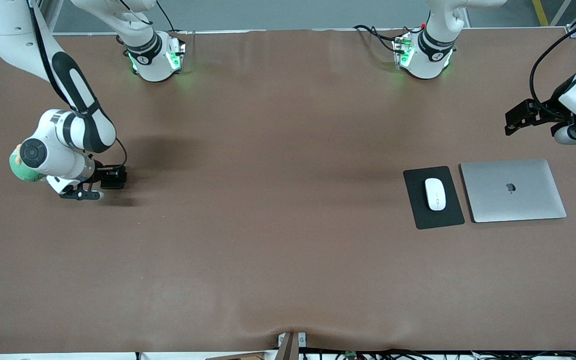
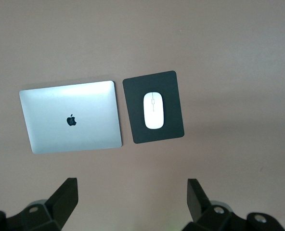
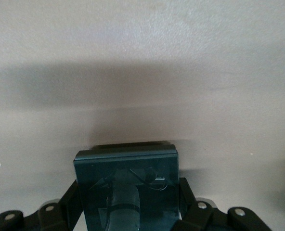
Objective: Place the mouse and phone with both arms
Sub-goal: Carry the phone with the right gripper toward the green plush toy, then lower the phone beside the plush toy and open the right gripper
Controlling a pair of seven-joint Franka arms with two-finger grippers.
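We see the mouse [image 1: 435, 194] on the black mouse pad [image 1: 420, 215] beside the closed laptop [image 1: 513, 190]. Left gripper [image 2: 132, 204] hovers near the laptop, jaws wide, empty. Right gripper [image 1: 113, 178] at the right arm's end clamps the phone [image 3: 127, 190] low over the table [image 1: 268, 225].

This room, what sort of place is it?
Probably a robotics lab: two arms bolted to a brown table, cables along its edge, and staged desk props, a laptop and a mouse on a pad.
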